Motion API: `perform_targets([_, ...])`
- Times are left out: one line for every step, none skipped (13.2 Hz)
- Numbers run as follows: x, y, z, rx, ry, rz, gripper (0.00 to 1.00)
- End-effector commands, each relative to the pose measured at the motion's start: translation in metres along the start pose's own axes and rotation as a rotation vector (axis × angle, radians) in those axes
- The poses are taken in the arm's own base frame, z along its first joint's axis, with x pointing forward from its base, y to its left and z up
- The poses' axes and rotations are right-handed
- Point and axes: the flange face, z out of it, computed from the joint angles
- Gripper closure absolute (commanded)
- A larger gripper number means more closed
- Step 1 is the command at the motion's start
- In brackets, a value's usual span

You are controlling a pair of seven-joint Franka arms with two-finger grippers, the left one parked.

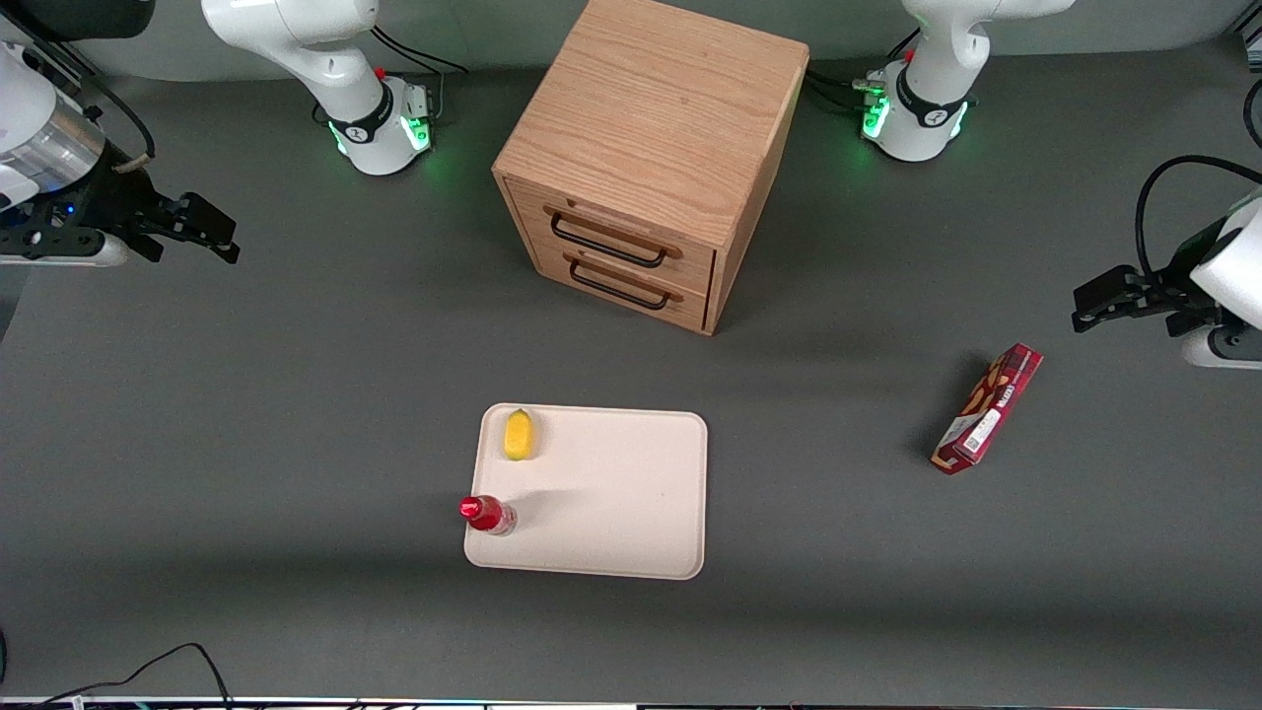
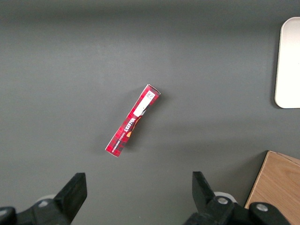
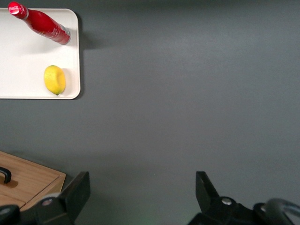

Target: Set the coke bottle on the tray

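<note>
The coke bottle (image 1: 487,515), slim and red with a red cap, stands upright on the cream-beige tray (image 1: 611,503), at the tray's corner nearest the front camera on the working arm's side. It also shows in the right wrist view (image 3: 41,22), on the tray (image 3: 28,84). My gripper (image 1: 202,232) is open and empty, held above bare table toward the working arm's end, well away from the tray. Its two fingers stand wide apart over grey table in the right wrist view (image 3: 140,192).
A yellow lemon (image 1: 518,434) lies on the tray, farther from the front camera than the bottle. A wooden drawer cabinet (image 1: 646,158) stands mid-table. A red snack box (image 1: 988,408) lies toward the parked arm's end.
</note>
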Motion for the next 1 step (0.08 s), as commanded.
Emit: perform_targets([0.0041,-0.0033,-0.0072,0.014,-0.028,-0.024,0.00])
